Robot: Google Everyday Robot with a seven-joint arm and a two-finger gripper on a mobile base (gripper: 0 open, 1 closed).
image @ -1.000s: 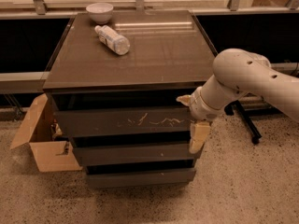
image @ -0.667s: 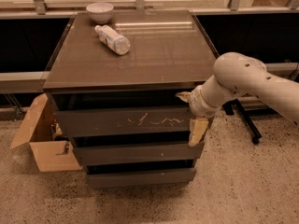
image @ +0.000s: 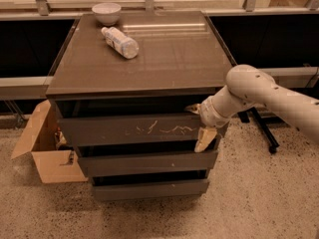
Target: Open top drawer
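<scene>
There is only one view. The camera stands high in front of the drawer cabinet (image: 149, 162) and looks forward and down at it from a middle distance. The whole worktop (image: 169, 54), the cabinet's full front and some floor (image: 259, 198) fit in the frame. The arm (image: 269, 91) enters from the right edge, and the hand (image: 200, 125) is at the right end of the top drawer (image: 124, 130).
</scene>
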